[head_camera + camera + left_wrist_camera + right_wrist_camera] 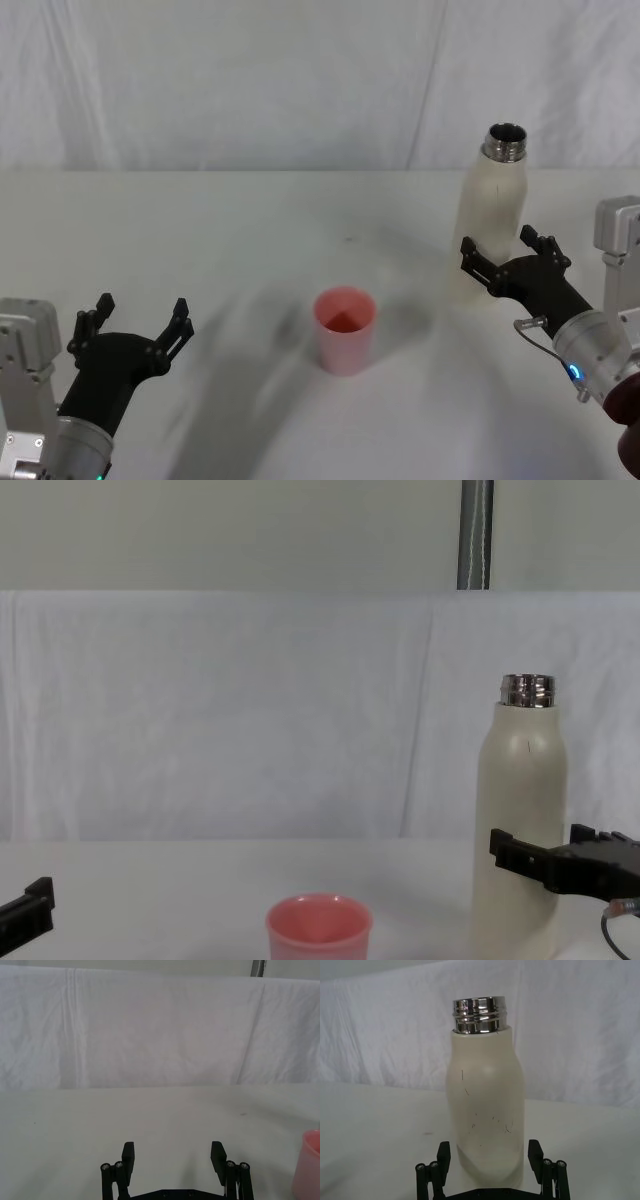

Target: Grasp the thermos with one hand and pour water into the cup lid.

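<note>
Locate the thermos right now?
The thermos stands upright on the table's right side in the head view, between the open fingers of the right gripper, right of the pink cup lid.

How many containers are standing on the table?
2. The thermos stands upright at the far right, between the open fingers of the right tool. The pink cup stands near the middle, upright.

The thermos (490,225) stood upright at the table's (220,230) right, between the right gripper's (505,252) spread fingers. The cup lid (345,329) sat left of it and nearer (mouth up). The left gripper (138,318) hovered far left.
</note>
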